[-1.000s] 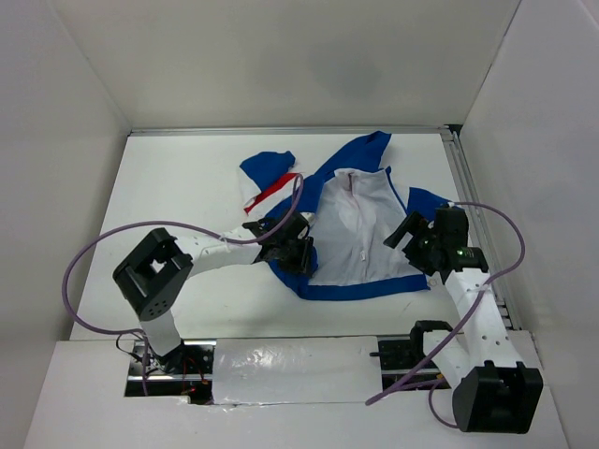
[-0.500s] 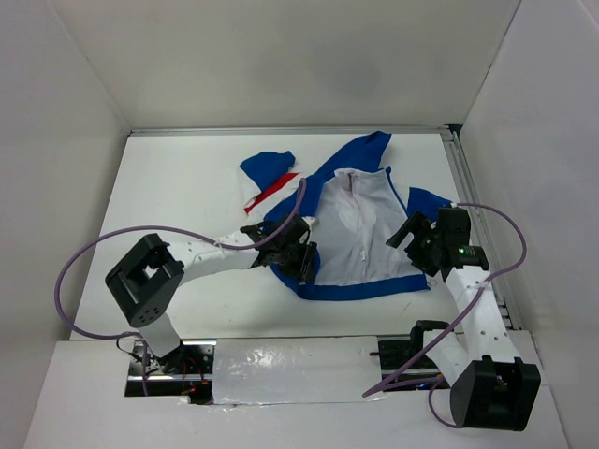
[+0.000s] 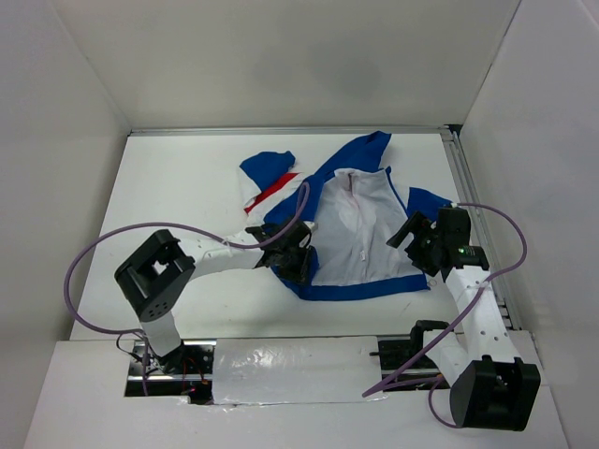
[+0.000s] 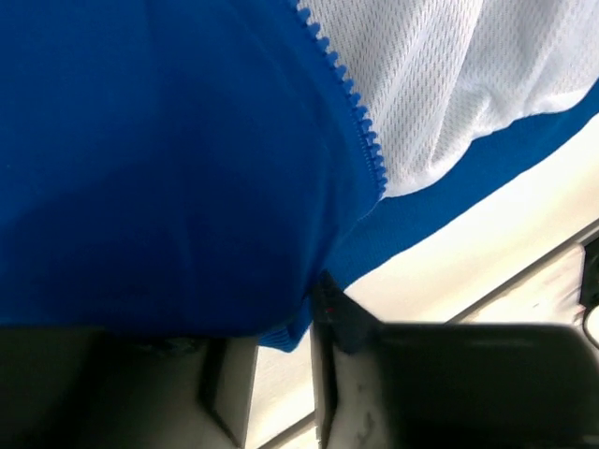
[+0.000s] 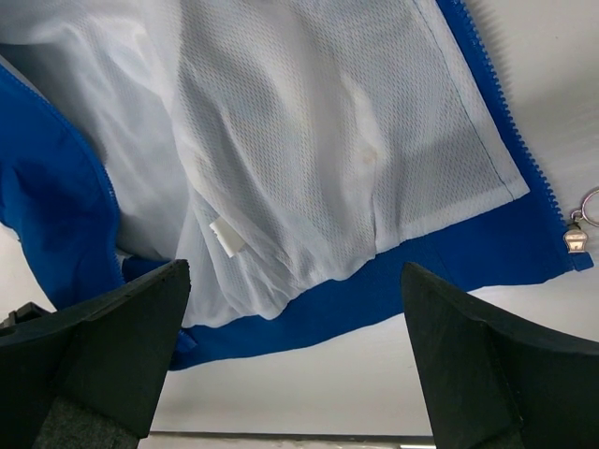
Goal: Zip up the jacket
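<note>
The jacket (image 3: 360,238) lies spread open, lining up, on the right half of the white tabletop (image 3: 178,187), its zipper undone. From above it is a soft, rumpled shape. A smooth white inside is framed by a royal-blue band along the near hem. A blue sleeve with a red stripe (image 3: 271,192) is thrown out to the left, and there is more blue at the far end.

The left wrist view adds texture that the overhead view cannot give. The white lining is a fine mesh and the blue shell a smooth matte cloth. A row of small blue zipper teeth (image 4: 351,103) runs down the edge where they meet.

The right wrist view shows a small white tag (image 5: 225,238) sewn into the creased mesh. It also shows a metal zipper slider (image 5: 577,224) with a ring pull, at the end of the other row of teeth.

The left tool (image 3: 298,257) sits at the jacket's left front edge. Close up, its dark fingers (image 4: 229,383) stand partly apart with blue cloth draped over their tips. Whether they pinch the cloth I cannot tell. The right tool (image 3: 416,238) hovers at the right front edge, its black wedge-shaped fingers spread wide with nothing gripped.
</note>
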